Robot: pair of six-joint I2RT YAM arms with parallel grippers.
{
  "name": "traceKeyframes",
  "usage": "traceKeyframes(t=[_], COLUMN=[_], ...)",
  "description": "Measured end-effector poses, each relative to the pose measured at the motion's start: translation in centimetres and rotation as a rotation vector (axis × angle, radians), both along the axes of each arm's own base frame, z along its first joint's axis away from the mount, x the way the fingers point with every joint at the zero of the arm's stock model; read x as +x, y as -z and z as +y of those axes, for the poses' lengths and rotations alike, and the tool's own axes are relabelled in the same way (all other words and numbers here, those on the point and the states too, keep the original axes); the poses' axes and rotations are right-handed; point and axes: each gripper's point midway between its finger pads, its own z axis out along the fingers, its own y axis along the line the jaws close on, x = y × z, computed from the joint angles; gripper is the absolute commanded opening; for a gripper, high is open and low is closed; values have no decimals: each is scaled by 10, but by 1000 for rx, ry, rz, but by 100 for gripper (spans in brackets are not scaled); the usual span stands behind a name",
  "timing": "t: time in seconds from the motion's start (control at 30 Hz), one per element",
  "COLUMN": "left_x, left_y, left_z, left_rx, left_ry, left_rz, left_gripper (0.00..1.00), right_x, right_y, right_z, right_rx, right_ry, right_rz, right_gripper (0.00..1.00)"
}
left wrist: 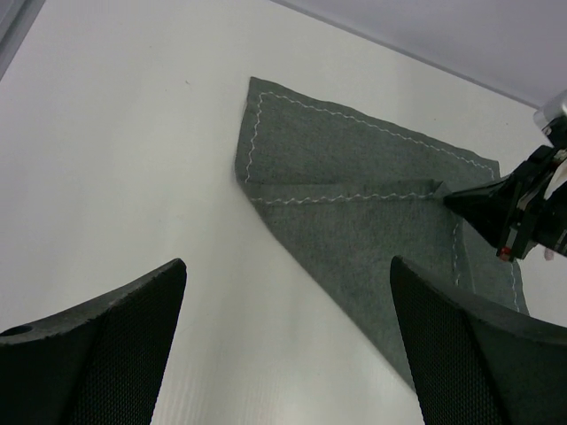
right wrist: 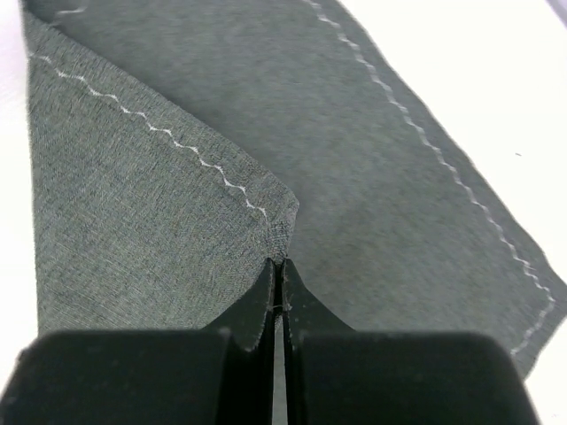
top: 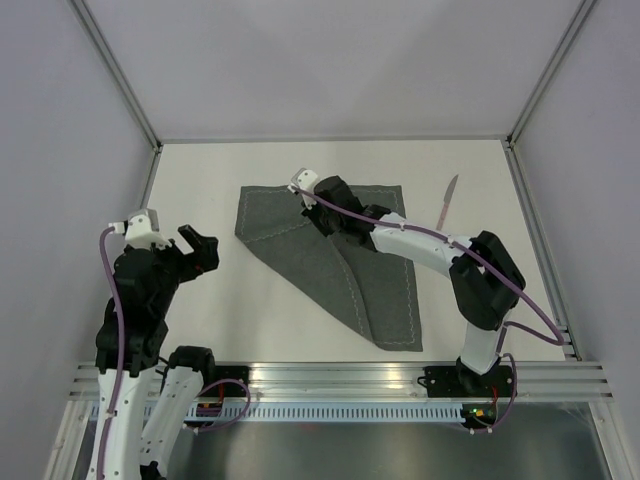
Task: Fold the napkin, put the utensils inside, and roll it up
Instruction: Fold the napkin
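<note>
The napkin [top: 380, 290] [left wrist: 354, 230] [right wrist: 381, 115] lies flat on the table [top: 250, 330], in the middle of the surface and reaching almost to the near edge. It is partly folded. One flap is turned over onto the cloth, giving a long diagonal edge on the left side, and the pale stitched line of the flap runs across the upper layer. The tip of the flap lies close to the napkin's far edge. There the right gripper [top: 306, 196] [left wrist: 454, 202] [right wrist: 277, 266] is clamped on it, and the right wrist view shows the two fingers pressed together with the folded corner pinched between their tips. The utensil [top: 447, 200], a slim pale knife-like piece, lies on the bare table to the right of the napkin, apart from it, near the far right corner and set at a slight angle. No other utensil can be made out. The left gripper [top: 178, 240] [left wrist: 285, 292] is held above the bare table, left of the napkin and clear of the cloth. Its jaws are spread wide and hold nothing. Pale walls [top: 330, 60] enclose the table, and a metal rail [top: 340, 375] runs along its near edge.
</note>
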Motion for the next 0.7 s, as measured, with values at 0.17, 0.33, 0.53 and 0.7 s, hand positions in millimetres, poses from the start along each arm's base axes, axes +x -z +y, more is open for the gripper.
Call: traceKeyframes(t=[0.17, 0.33, 0.53, 0.7], left_x=[1, -1, -4, -3], left_y=[14, 20, 16, 22], left_z=[-2, -3, -4, -6], left_rx=[-2, -4, -8, -10], left_ry=[10, 17, 25, 34], left_rz=[19, 21, -1, 12], left_gripper=[100, 100, 100, 100], right_x=[27, 49, 72, 87], right_y=[-3, -4, -3, -1], right_z=[-26, -53, -88, -112], right_rx=[13, 25, 41, 56], right_ry=[72, 137, 213, 269], right_rz=[-13, -16, -4, 2], right_gripper=[0, 0, 1, 0])
